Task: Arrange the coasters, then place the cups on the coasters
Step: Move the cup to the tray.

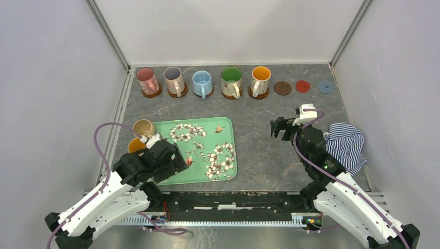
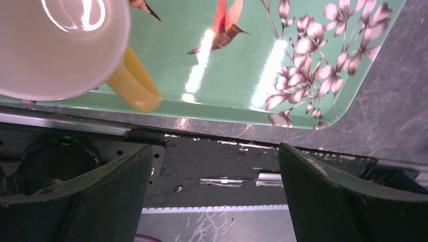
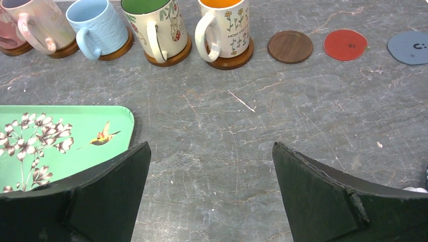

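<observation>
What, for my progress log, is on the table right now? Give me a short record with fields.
cups placed: pink-lined mug, lilac-lined mug, light blue mug, green-lined mug, orange-lined mug, each on a round wooden coaster
coasters free: dark brown disc, red disc, blue-grey disc
cups waiting: tan-lined mug, yellow-lined mug, at left end of green floral tray
left gripper: open, empty
right gripper: open, empty
other: striped cloth, right side

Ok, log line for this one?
five cups on coasters | bare coasters: brown, red, blue-grey | tan cup, yellow cup: no coaster | left gripper: open | right gripper: open
</observation>
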Controlling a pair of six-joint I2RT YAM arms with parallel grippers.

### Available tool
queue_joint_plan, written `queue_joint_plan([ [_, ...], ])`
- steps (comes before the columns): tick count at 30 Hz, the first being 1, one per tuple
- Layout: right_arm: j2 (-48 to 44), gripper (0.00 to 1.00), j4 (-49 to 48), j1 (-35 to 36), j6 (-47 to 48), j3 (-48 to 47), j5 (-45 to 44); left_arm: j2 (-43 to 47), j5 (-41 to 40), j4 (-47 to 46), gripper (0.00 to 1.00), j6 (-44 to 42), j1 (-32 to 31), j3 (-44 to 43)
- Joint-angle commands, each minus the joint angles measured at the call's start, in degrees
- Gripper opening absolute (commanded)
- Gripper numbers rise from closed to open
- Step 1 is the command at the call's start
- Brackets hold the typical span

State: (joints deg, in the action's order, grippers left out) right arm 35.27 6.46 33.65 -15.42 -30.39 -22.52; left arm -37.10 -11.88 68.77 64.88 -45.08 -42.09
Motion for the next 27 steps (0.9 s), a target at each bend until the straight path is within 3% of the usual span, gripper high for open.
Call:
queue_joint_plan([
  [1,-0.6,0.98,-2.4,0.2,-0.3,0.2,-0.6,0.9,-5.4,2.3,1.00,8.3,-0.1,-0.6],
  [9,-0.8,0.98,-2.0,0.2,-0.1,-0.1,-1.6,0.6,-12.5,0.2,0.99,17.3,-0.1,2.5],
  [16,-0.6,0.98,-1.7,0.2,-0.1,-0.2,-1.9,-5.5,-18.0,-0.3,1.00,24.8,-0.1,5.7],
  [27,-0.2,0.98,-1.1,0.2,0.8,-0.6,-3.1,-13.7,-24.1,-1.1,0.76,35.6,-0.1,7.1],
])
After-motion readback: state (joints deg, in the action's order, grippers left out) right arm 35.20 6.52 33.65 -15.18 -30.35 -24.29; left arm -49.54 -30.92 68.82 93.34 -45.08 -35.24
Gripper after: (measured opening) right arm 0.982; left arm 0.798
